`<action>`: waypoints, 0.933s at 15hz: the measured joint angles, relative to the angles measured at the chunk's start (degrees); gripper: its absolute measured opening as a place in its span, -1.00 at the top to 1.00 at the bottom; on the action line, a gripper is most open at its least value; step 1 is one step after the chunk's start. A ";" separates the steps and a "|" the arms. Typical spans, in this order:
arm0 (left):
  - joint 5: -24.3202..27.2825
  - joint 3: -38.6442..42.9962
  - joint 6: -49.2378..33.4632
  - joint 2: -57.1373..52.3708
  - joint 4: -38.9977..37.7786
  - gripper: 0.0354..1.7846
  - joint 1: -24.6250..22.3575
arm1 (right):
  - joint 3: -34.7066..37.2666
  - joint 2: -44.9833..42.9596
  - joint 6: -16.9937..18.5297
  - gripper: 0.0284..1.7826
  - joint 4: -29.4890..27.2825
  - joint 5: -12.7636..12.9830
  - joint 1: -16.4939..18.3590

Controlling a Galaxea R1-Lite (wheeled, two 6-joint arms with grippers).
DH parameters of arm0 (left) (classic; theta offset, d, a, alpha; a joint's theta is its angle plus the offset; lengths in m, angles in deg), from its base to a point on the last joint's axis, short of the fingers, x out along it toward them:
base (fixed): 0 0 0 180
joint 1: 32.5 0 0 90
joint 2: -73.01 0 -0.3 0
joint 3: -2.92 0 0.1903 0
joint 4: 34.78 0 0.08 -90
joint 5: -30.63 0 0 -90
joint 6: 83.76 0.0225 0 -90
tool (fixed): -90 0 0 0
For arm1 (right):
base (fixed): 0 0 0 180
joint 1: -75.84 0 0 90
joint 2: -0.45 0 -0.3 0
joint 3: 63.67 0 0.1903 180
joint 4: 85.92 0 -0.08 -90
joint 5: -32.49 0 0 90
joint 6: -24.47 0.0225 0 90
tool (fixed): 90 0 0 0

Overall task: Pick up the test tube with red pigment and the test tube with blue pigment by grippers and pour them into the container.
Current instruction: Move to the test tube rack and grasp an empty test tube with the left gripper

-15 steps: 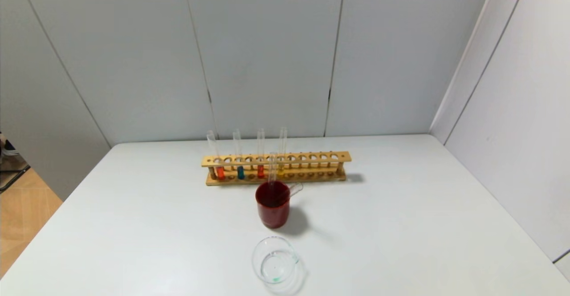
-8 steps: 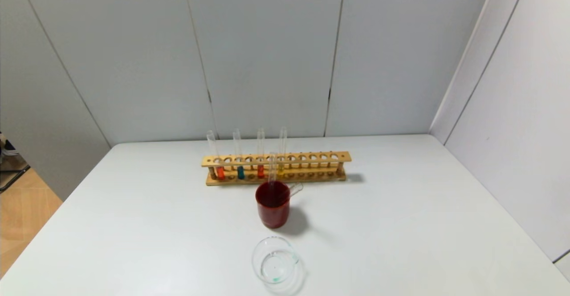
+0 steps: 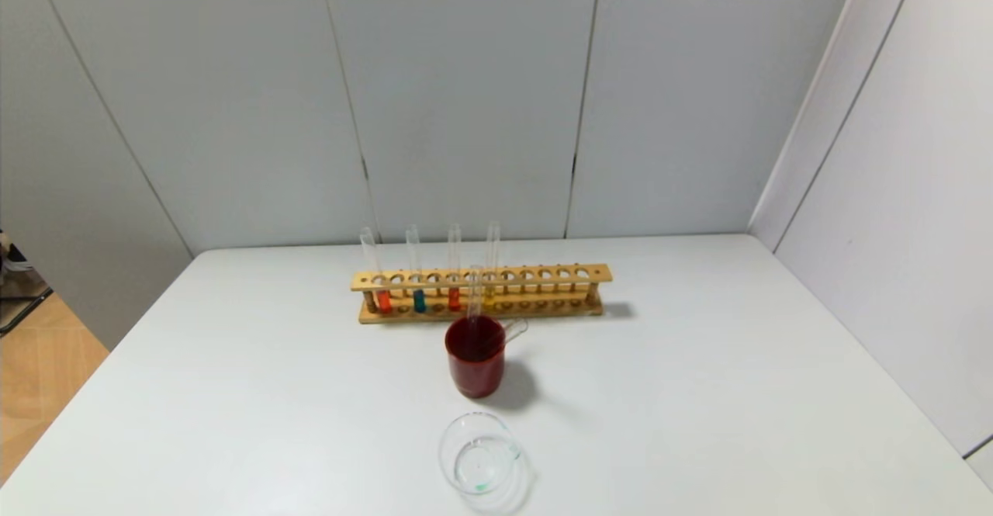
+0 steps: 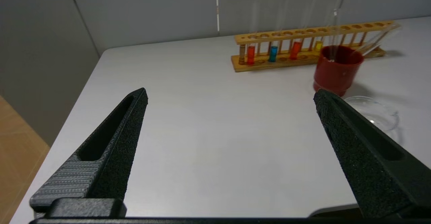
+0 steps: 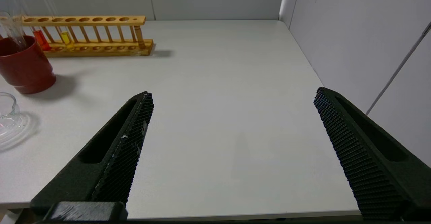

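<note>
Nothing picked up yet: red tube [image 3: 383,296] and blue tube [image 3: 419,296] upright in the rack [image 3: 543,274], container [image 3: 479,454] empty at the near table edge. Left gripper [image 4: 230,94] and right gripper [image 5: 232,96] high above the table, jaws wide, holding nothing. Next, probably: reaching to the rack and closing on each tube above the top rail.

White surface [image 3: 698,392] carrying three items. A wooden tube rack [image 3: 481,293] stands toward the far edge, lengthwise across the surface. Just in front of the rack's middle stands an opaque dark red cup [image 3: 475,365]. Nearer than the cup, close to the front edge, sits a low clear glass container [image 3: 479,454] with faint green marks.
</note>
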 joint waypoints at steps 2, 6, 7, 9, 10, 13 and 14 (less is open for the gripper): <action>2.97 -5.18 -0.06 2.47 5.01 -0.95 0.02 | 0.00 0.00 0.00 -0.95 -0.02 0.02 0.00; 6.21 -14.84 -0.26 16.04 2.06 -0.95 0.40 | 0.00 0.00 0.00 -0.95 0.00 0.00 0.00; 6.70 -16.96 -0.48 20.55 0.02 -0.95 0.51 | 0.00 0.00 0.00 -0.95 0.00 0.02 0.00; 7.41 -20.76 -0.96 30.62 -5.42 -0.95 0.67 | 0.00 0.00 0.00 -0.95 -0.02 0.02 0.00; 7.64 -22.25 -1.07 35.58 -8.62 -0.95 0.73 | 0.00 0.00 0.00 -0.95 0.00 0.00 0.00; 8.02 -24.95 -1.43 50.10 -19.96 -0.95 1.94 | 0.00 0.00 0.02 -0.95 -0.02 0.02 0.00; 8.07 -25.25 -1.49 54.30 -24.14 -0.95 2.61 | 0.00 0.00 0.00 -0.95 -0.04 0.00 0.00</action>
